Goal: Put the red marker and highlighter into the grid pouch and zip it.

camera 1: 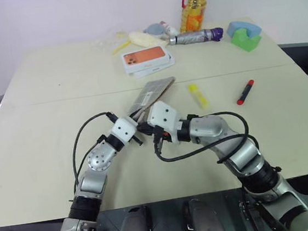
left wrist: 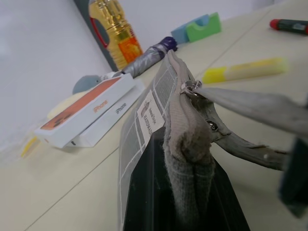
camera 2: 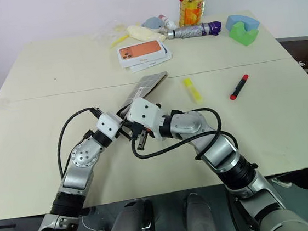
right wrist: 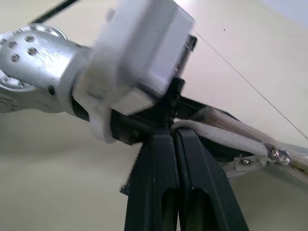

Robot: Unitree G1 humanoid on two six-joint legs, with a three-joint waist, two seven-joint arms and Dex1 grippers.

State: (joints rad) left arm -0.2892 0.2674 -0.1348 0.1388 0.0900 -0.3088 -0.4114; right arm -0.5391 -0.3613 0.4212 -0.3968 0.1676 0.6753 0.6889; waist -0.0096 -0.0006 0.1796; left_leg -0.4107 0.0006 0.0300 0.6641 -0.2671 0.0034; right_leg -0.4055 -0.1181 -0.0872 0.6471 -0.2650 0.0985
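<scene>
- Left eye view: the grid pouch is lifted at its near end and slants away toward the far right, so its long axis runs from the two grippers toward the far side of the table. The left gripper has its fingers pressed together on the near edge of the pouch. The right gripper comes in from the right and meets the same near end, just beside the left one.
- Right eye view: the highlighter lies on the table to the right of the pouch, near it, with its long axis running near to far. The red marker lies further right, well apart from the pouch, tilted with the red cap toward the far right. Both pens are on the side of the right arm, so I judge that arm is the nearer one for picking them.
- Left wrist view: the fabric of the pouch is pinched between the dark fingers, and the zipper slider sits at the top edge, with the mouth partly open beyond it.
- Right wrist view: the two black fingers are closed against each other. A pale edge of the pouch with small metal parts passes just beyond them; if the tips really hold it, I cannot tell.
</scene>
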